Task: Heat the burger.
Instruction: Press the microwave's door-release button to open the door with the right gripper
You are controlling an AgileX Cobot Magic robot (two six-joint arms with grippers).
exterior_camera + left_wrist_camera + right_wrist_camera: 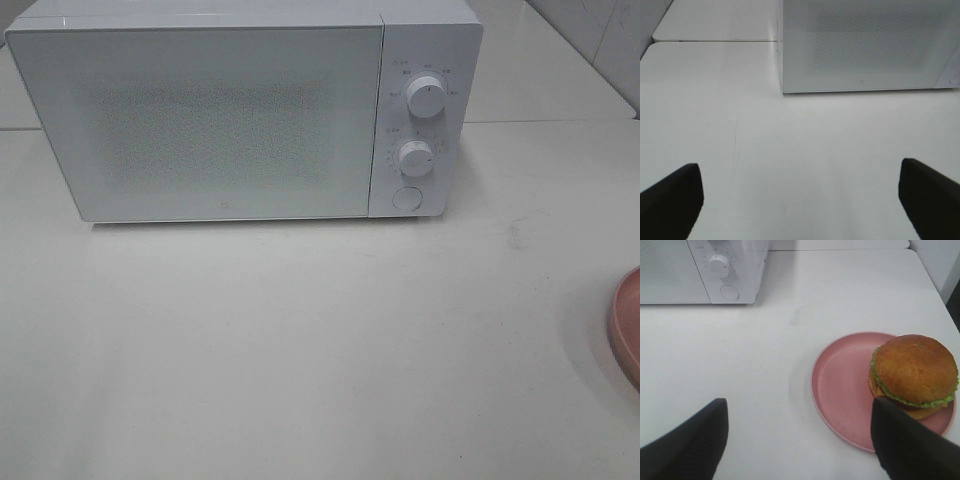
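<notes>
The burger [914,371], with a glossy brown bun and green lettuce, sits on a pink plate [840,385] in the right wrist view. My right gripper [800,440] hangs open above the table, one finger [910,445] overlapping the plate's near edge beside the burger. A white microwave [240,110] stands at the back of the table with its door shut. In the left wrist view my left gripper [800,200] is open over bare table in front of the microwave [865,45]. Neither gripper shows in the exterior high view, where the burger is out of frame.
Only a sliver of the pink plate [625,325] shows at the right edge of the exterior high view. The microwave has two knobs [425,98] and a round button [406,197] on its right panel. A tiled wall [600,40] rises at the back right.
</notes>
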